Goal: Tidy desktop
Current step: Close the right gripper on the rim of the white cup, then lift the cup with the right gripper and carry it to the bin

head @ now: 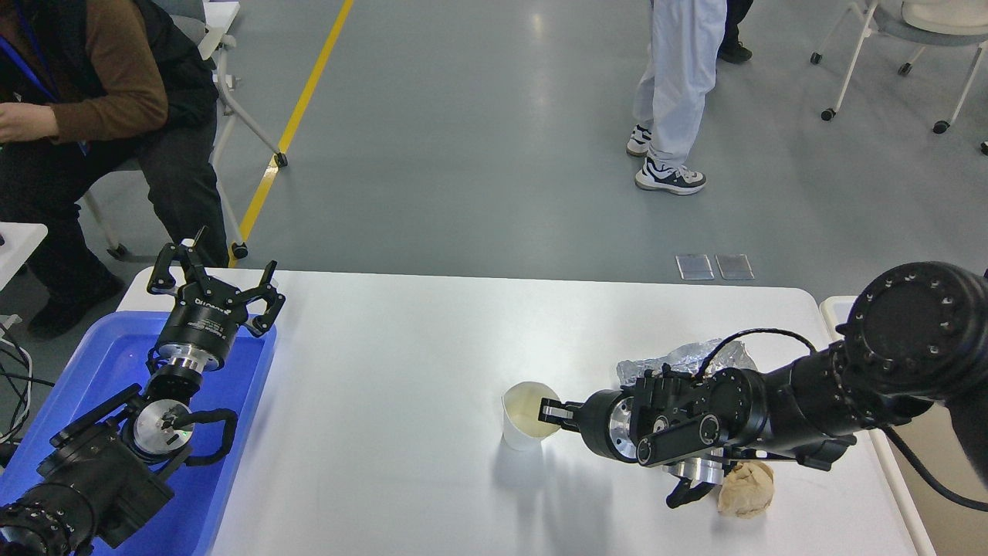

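Right gripper (549,413): jaws closed on the rim of a white paper cup (526,415), one finger inside the mouth, one outside the wall; the cup stands upright on the desktop (401,371), roughly mid-width and toward the near edge. Behind the right gripper's wrist, further from the cup: crumpled silver foil (683,359), partly hidden by the arm. Nearer than the wrist, right of the cup: a crumpled beige paper wad (747,488), touching the desktop. Left gripper (214,278): jaws spread open, holding nothing, raised well left of the cup over the far end of a blue tray (100,363) resting at the desktop's left end.
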